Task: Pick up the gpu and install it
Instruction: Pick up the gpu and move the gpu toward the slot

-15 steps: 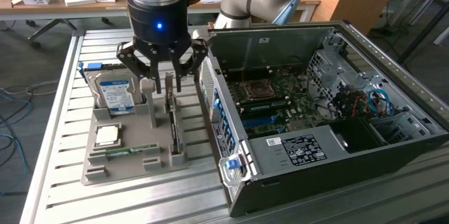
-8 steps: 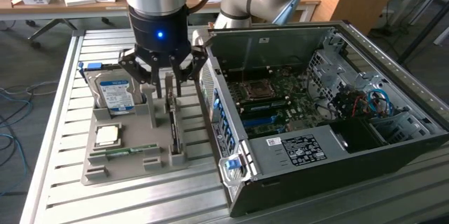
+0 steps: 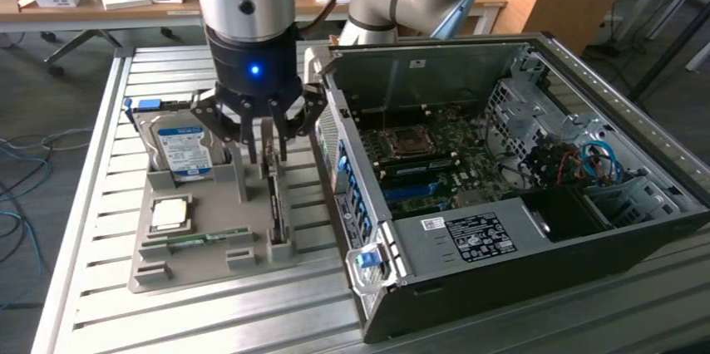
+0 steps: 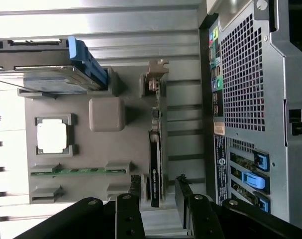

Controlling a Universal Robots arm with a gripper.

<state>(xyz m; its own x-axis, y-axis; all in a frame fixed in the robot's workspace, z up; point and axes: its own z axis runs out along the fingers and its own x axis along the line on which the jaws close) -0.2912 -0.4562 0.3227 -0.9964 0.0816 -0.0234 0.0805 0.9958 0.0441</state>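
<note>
Black gripper [image 4: 158,185], jaws spread either side of thin dark gpu card [image 4: 154,159] upright in grey plastic tray [image 4: 106,154]; we judge off-centre closing cd tilt/jam it.

In the exterior view the hand [image 3: 266,153] covers the far end of the gpu [image 3: 274,204], so whether its fingers touch the card is hard to say. The arm [image 3: 246,5] is cut off by the picture's top edge. The print on the hard drive [image 3: 181,148] is too small to read. In the wrist view the computer case [image 4: 250,99] and the hard drive run past the picture's edge.
</note>
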